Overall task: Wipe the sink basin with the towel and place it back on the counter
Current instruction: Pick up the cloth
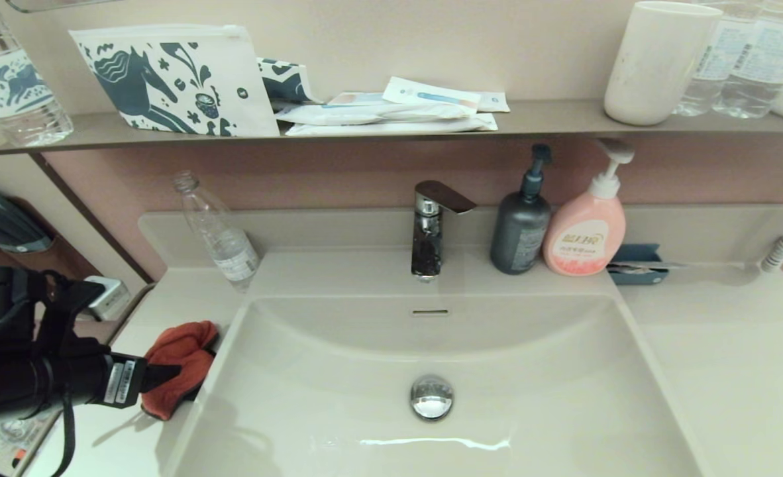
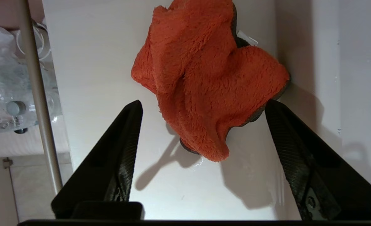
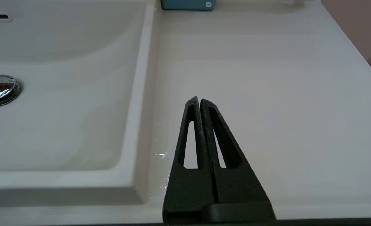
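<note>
Lying bunched on the counter (image 1: 186, 291) at the left rim of the sink basin (image 1: 338, 358), the towel (image 2: 204, 81) looks light, soft and floppy, best pinched at its raised middle fold by the spread-fingered, empty left gripper (image 2: 202, 105), while the right gripper (image 3: 199, 101) rests pressed closed over the right-hand counter.

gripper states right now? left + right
Left gripper: open, holding nothing; towel lies loose on the counter between its fingers.
Right gripper: shut, empty, over the counter.
</note>
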You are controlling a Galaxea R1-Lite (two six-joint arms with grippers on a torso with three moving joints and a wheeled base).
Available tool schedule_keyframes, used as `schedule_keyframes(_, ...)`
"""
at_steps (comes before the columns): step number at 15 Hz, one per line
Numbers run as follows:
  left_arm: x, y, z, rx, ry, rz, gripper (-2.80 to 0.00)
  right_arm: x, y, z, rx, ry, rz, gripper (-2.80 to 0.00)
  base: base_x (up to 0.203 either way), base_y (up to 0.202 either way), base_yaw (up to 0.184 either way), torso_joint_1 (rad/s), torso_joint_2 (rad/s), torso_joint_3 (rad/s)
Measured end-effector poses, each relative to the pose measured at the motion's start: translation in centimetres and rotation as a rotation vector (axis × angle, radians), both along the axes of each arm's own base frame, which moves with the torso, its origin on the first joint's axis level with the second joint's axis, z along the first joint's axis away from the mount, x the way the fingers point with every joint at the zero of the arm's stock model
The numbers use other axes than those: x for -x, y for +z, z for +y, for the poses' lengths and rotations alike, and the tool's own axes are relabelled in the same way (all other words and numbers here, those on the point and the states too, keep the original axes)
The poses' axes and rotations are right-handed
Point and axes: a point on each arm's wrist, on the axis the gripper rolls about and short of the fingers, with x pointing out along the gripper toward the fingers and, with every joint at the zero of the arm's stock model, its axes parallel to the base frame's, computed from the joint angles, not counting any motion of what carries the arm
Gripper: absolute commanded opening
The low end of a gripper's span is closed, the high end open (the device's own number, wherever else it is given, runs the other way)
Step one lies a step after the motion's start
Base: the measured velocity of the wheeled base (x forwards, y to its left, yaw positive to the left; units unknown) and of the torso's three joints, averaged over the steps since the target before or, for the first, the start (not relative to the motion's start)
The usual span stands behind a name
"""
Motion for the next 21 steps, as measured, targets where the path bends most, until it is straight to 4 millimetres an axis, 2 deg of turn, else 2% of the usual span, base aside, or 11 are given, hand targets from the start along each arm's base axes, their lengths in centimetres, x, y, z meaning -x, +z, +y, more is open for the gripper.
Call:
schedule_keyframes(10,-1.2,-1.5,2.1,0.033,-0.010,0.042,0.00,0.0,0.0,0.0,0.000,0.000,0.000,-2.80,0.000,0.000,0.000,0.000,0.00,0.000)
schedule_keyframes(14,-2.5,-2.3,3.0,0.043,-0.007,0.012,0.00,0.0,0.0,0.0,0.000,0.000,0.000,-2.80,0.000,0.000,0.000,0.000,0.00,0.000)
schedule_keyframes(18,-3.0,-2.9,3.2,0.129,-0.073,-0.006,0.00,0.0,0.0,0.0,0.000,0.000,0.000,-2.80,0.000,0.000,0.000,0.000,0.00,0.000)
schedule_keyframes(19,-3.0,-3.0,3.3,0.133,-0.073,-0.003,-2.80,0.0,0.0,0.0,0.000,0.000,0.000,-2.80,0.000,0.000,0.000,0.000,0.00,0.000)
schedule_keyframes(21,-3.1,-3.2,3.3,0.137,-0.073,0.002,-2.80,0.0,0.0,0.0,0.000,0.000,0.000,-2.80,0.000,0.000,0.000,0.000,0.00,0.000)
